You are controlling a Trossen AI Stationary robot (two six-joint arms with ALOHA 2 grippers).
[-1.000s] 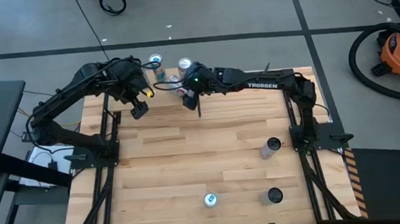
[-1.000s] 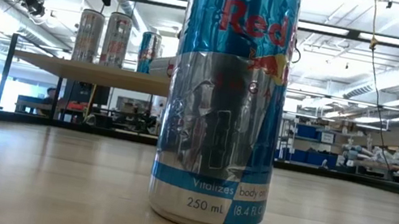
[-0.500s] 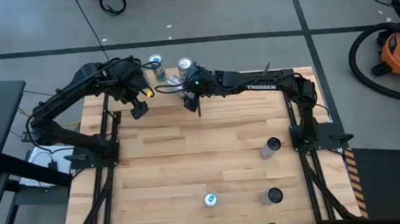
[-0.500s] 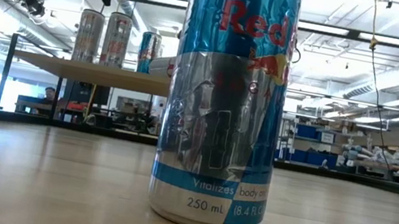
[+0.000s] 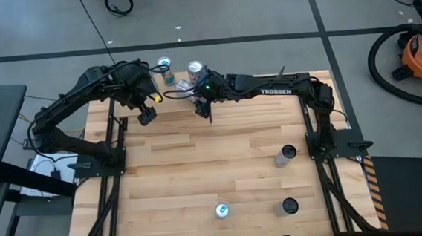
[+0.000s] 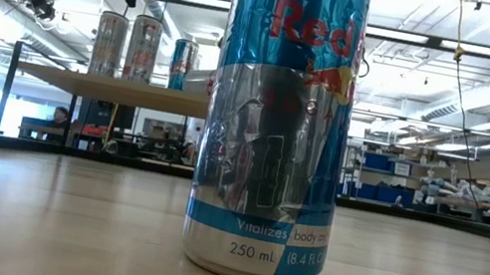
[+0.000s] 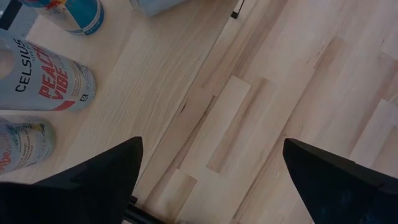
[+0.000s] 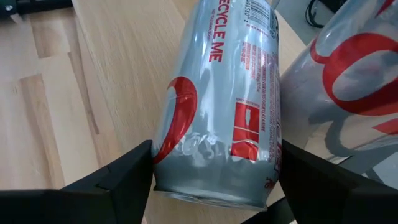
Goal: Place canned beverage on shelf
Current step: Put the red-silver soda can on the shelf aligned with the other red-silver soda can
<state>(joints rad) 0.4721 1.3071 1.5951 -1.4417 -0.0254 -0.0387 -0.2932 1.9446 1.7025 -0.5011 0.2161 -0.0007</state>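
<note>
Progress looks well advanced but unfinished. The shelf (image 6: 112,89) stands at the far edge of the table (image 5: 199,163), left of centre, and already carries several cans, while others wait on the planks. The right gripper (image 5: 204,107) is reaching over the shelf's right part and straddles a silver-and-red can (image 8: 217,118). That can appears to lie tilted on the pale panel, touching a second can of the same livery (image 8: 348,81) just beside it. Whether the gripper has clamped this can or only brackets it, I cannot tell. My guess is that the step in hand is taking it up to set it properly. The left gripper (image 5: 146,115) hangs released and empty over the shelf's near edge, its fingers (image 7: 93,180) spread wide above bare wood. The left wrist view shows four cans on the shelf: a Celsius can (image 7: 43,81), a colourful one (image 7: 22,143), a blue one (image 7: 71,12) and a grey one at the frame's edge. The grey one may be one of the two silver-and-red cans, so the shelf holds five or six; I cannot fix it closer. Three cans remain on the table at near right: a Red Bull can (image 5: 222,210), a dark-topped can (image 5: 289,205) and a pale can (image 5: 285,154) farther back. By my reckoning these three are still to be placed.
</note>
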